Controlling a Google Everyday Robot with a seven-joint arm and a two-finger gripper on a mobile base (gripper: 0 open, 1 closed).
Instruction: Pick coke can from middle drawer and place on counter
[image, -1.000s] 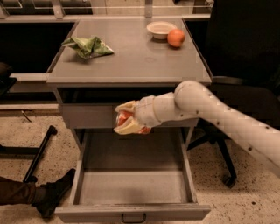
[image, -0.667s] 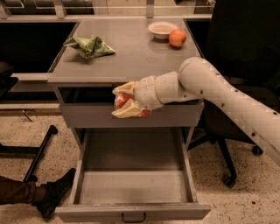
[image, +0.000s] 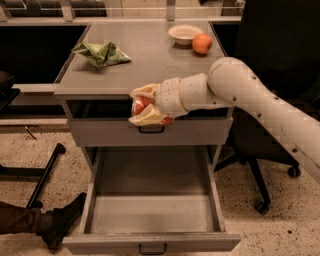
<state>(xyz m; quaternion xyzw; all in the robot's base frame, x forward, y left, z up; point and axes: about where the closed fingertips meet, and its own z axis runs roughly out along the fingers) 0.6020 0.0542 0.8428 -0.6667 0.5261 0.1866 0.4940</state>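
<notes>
My gripper (image: 137, 106) is shut on the coke can (image: 145, 103), whose red shows between the two cream fingers. It holds the can in the air in front of the counter's front edge, at about counter height, above the open middle drawer (image: 150, 212). The drawer is pulled far out and its grey tray has nothing in it; its dark loop handle is at the bottom front. The counter (image: 150, 60) is the flat grey top of the cabinet, just behind the gripper.
On the counter lie a crumpled green bag (image: 102, 53) at the left, a white bowl (image: 184, 33) and an orange (image: 202, 43) at the back right. A closed drawer front (image: 100, 132) is below the gripper. A black chair (image: 270, 150) stands right; a person's shoe (image: 62, 222) is lower left.
My gripper has risen with the coke can, from in front of the closed drawer front up to the level of the counter's edge.
</notes>
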